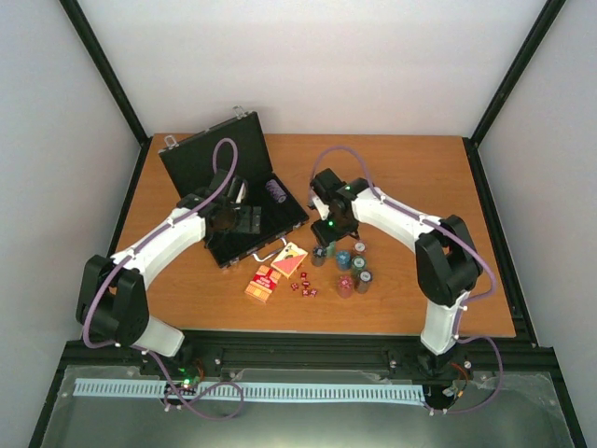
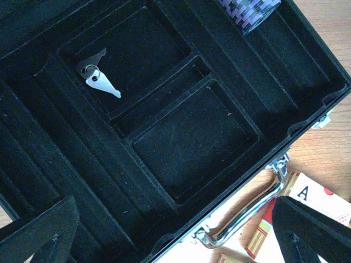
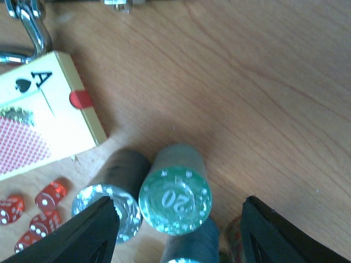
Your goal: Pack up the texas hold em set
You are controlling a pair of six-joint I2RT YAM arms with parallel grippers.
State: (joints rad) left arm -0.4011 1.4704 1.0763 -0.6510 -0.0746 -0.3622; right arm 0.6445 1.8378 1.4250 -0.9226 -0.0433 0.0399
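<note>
The black briefcase lies open at the back left with a purple chip stack in one slot. My left gripper hovers open and empty over the case's felt tray, near the silver handle. My right gripper is open and straddles a green chip stack marked 20, with a grey stack at its left finger. More chip stacks stand in a cluster. Two red card boxes and small red dice lie in front of the case.
A pair of keys lies in one compartment of the case. The ace card box and dice lie left of the right gripper. The raised lid stands behind the left arm.
</note>
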